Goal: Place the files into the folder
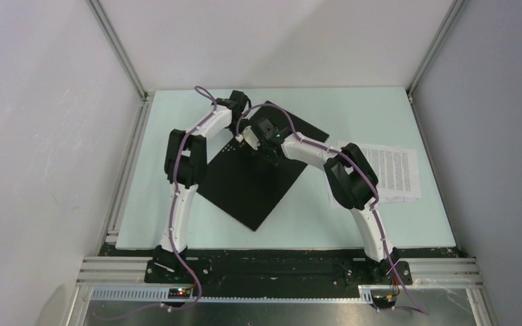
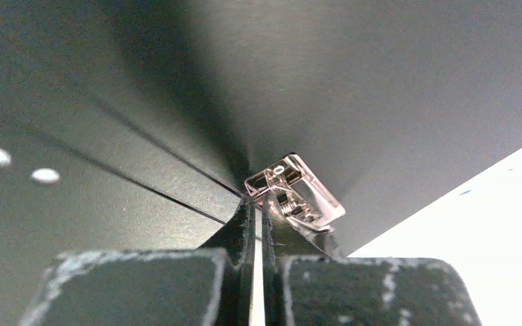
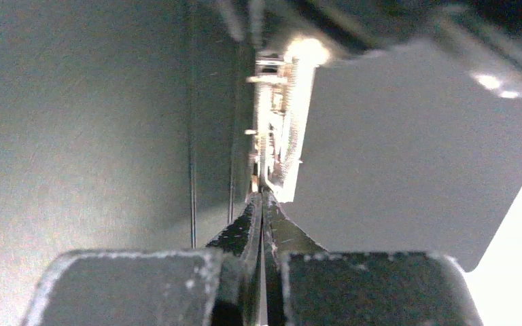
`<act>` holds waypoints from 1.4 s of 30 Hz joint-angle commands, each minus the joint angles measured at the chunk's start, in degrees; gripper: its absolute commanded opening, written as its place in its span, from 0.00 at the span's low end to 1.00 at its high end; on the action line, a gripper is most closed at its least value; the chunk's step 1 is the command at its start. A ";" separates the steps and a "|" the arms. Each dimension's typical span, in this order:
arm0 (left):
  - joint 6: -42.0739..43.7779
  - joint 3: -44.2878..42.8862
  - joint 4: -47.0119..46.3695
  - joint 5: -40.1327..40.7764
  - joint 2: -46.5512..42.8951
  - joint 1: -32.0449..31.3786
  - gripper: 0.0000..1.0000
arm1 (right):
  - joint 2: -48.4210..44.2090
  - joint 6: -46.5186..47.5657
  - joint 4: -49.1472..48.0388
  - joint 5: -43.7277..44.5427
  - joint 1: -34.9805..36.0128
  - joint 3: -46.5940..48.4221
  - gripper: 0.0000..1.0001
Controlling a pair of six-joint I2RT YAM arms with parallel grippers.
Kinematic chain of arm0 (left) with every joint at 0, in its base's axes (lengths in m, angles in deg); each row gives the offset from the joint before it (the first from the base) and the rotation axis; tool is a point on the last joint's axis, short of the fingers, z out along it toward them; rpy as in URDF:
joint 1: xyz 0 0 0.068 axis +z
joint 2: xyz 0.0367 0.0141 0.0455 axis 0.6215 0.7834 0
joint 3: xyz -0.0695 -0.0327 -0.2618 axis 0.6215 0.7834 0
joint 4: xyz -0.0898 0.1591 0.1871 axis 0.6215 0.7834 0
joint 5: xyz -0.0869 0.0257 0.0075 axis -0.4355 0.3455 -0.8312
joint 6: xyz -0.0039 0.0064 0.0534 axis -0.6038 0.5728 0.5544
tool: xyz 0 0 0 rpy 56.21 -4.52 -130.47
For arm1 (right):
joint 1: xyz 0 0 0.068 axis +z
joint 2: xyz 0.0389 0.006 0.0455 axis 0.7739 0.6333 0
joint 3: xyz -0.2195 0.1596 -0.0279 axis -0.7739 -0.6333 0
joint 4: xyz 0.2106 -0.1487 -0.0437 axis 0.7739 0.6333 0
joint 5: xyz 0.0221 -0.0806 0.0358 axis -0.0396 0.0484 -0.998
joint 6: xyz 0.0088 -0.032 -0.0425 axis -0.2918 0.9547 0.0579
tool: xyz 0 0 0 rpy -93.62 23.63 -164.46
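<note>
Down at the near edge, the two black-and-white robot arms stood bolted side by side, the left arm (image 1: 179,204) and the right arm (image 1: 374,227) both leaning in toward the middle. Just past them lay the pale, flat worktop (image 1: 326,221). On it sat the flat rectangular folder (image 1: 245,187), spread open with its black inside facing up. It was turned at an angle, one corner pointing back toward the bases.

Off to the right were the files (image 1: 399,173), white paper sheets densely printed with small black text. They lay flat on the worktop, close beside the folder and partly hidden behind the right arm's elbow.

Further in, both hands met over the far half of the folder, close together along its hinge line. The left hand (image 2: 257,204) was pinched narrow, its two dark fingers almost touching. Its tips sat right against a small shiny clear-and-metal clip (image 2: 298,191) on the black panel. The right hand (image 3: 262,198) was pressed together just as tightly, its tips at the near end of that bright clip. Whether either hand actually nipped the clip, the views did not show.
</note>
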 commanded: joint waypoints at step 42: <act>74.13 -4.08 -1.35 -0.32 -14.37 -7.29 0.61 | -10.20 -8.60 18.51 -31.06 -31.44 13.04 0.48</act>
